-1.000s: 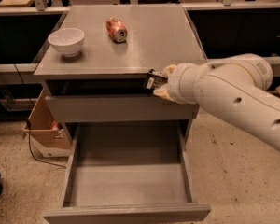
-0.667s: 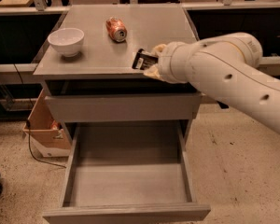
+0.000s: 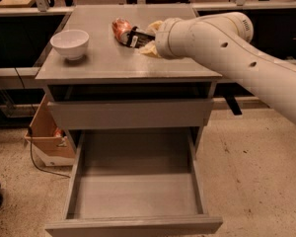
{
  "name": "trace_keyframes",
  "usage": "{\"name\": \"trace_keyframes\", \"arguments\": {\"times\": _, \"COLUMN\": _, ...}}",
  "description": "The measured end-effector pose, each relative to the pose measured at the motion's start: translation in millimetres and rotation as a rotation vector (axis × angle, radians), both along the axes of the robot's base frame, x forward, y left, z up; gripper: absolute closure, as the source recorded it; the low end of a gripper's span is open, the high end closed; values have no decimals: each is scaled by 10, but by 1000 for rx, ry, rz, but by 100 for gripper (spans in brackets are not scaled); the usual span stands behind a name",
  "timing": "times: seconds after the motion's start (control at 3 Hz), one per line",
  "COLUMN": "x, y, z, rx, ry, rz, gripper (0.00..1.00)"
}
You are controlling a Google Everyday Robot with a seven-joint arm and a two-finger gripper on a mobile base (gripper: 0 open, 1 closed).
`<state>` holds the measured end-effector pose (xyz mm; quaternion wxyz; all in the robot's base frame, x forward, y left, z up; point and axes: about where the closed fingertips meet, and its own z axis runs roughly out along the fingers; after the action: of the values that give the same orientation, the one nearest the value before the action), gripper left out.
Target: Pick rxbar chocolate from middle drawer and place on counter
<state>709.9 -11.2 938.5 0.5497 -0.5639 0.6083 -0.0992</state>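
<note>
My gripper (image 3: 144, 37) hovers over the middle of the counter (image 3: 108, 63), shut on the rxbar chocolate (image 3: 136, 37), a small black bar sticking out to the left of the fingers. The bar's free end sits right beside a crushed orange soda can (image 3: 120, 28) lying on the counter. Below, the middle drawer (image 3: 135, 194) stands pulled out with a bare grey floor. My white arm comes in from the right and crosses the counter's right edge.
A white bowl (image 3: 69, 43) stands on the counter's left side. The shallower top drawer front (image 3: 128, 113) is closed. A cardboard box (image 3: 45, 135) and a black cable lie on the floor to the left of the cabinet.
My gripper has carried the bar up from the counter's front right edge and leftward over the counter, ending next to the soda can.
</note>
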Motion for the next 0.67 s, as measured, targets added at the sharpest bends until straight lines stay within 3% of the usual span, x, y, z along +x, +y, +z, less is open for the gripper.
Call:
{"name": "trace_keyframes", "arguments": {"times": 0.33, "x": 430, "y": -26, "z": -197, "rx": 52, "ry": 14, "rz": 39, "gripper": 100}}
{"name": "trace_keyframes", "arguments": {"times": 0.67, "x": 669, "y": -153, "z": -478, "rx": 97, "ry": 47, "rz": 52, "gripper": 85}}
